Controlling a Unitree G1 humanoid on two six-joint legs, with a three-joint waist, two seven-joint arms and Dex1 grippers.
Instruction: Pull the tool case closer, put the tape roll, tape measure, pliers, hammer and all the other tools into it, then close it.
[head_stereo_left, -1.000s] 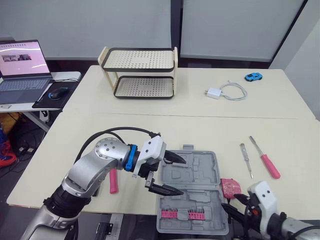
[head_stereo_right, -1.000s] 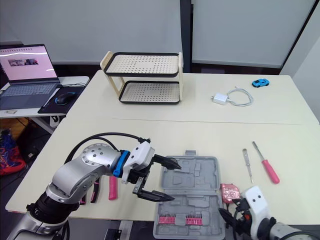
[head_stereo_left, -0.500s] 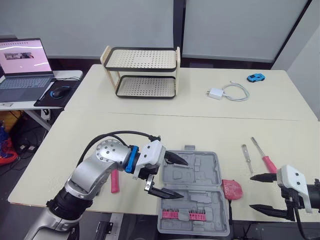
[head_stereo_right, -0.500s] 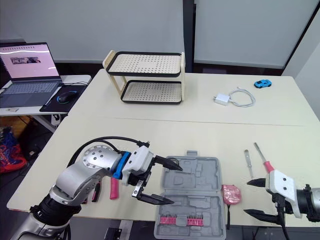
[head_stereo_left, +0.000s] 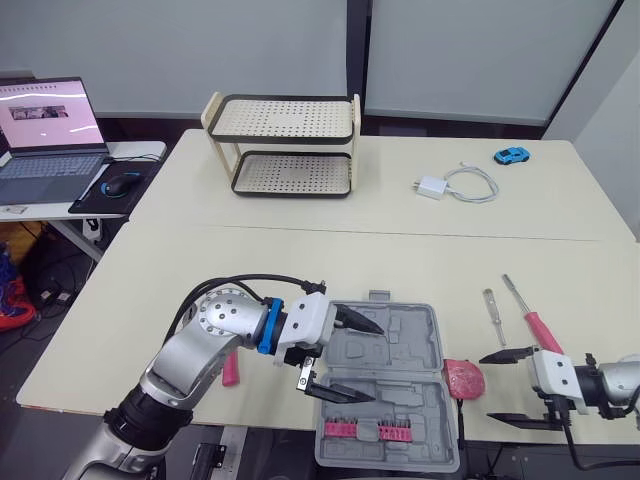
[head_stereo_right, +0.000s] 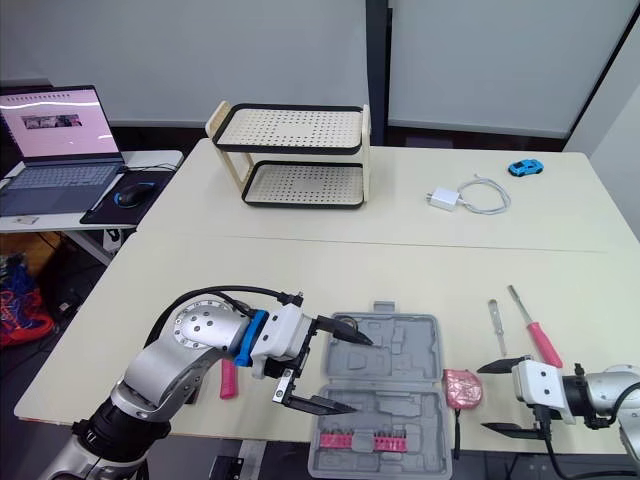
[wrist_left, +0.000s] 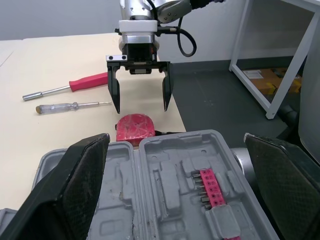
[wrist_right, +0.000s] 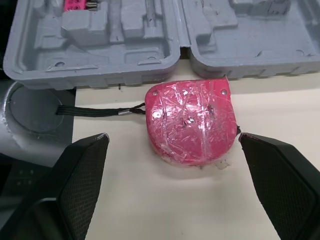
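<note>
- At the near edge of the table, what lies there?
- The grey tool case (head_stereo_left: 385, 385), open and flat, with its near half reaching past the table's edge. A pink strip of bits (head_stereo_left: 365, 431) sits in that near half; the other moulded slots are bare.
- And the tape measure?
- The pink tape measure (head_stereo_left: 462, 377) lies on the table just beside the case's right side, its black strap (wrist_right: 100, 110) trailing along the case wall.
- What of the left gripper?
- The left gripper (head_stereo_left: 379, 364) hangs over the left part of the case, its fingers spread wide and holding nothing.
- The right one?
- The right gripper (head_stereo_left: 486, 388) is just right of the tape measure, pointing at it, with its fingers likewise wide apart and empty.
- Other tools?
- A red-handled screwdriver (head_stereo_left: 530, 318) and a slim clear-handled one (head_stereo_left: 491, 308) lie side by side, right of the case and a little farther off. Left of the case a pink-handled tool (head_stereo_left: 228, 366) lies partly behind the left arm; I cannot tell which tool it is.
- Farther back?
- A two-tier rack (head_stereo_left: 283, 145) at far left, a white charger with its cable (head_stereo_left: 455, 184) and a blue toy car (head_stereo_left: 510, 155) at far right. On a side desk to the left there are a laptop (head_stereo_left: 45, 135) and a mouse (head_stereo_left: 122, 186).
</note>
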